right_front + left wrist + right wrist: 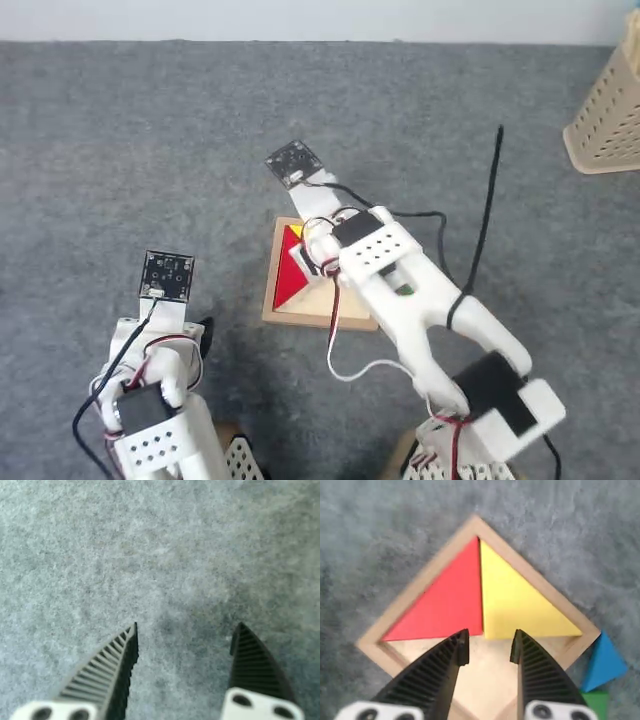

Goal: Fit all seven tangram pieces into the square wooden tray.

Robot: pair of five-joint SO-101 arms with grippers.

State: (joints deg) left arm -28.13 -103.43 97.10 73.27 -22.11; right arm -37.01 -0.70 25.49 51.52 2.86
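Grey carpet (150,130) covers the whole work area. Right arm (440,310) is stretched out over the tray (422,584), which sits mid-carpet. Left arm (160,420) is parked well to the side of it. Beige perforated basket (610,110) at the far edge, black cable (485,220) running along the right arm. In the tray: red triangle (445,605) and yellow triangle (515,605), edge to edge, filling one half; the other half is bare wood. Blue piece (605,662) is outside, just beside a tray corner, with a green piece (595,702) next to it. Right gripper (490,645) is above the bare wood, fingers a little apart, holding nothing, tips near the red/yellow seam. Left gripper (187,626) is over bare carpet, fingers wide apart, holding nothing.
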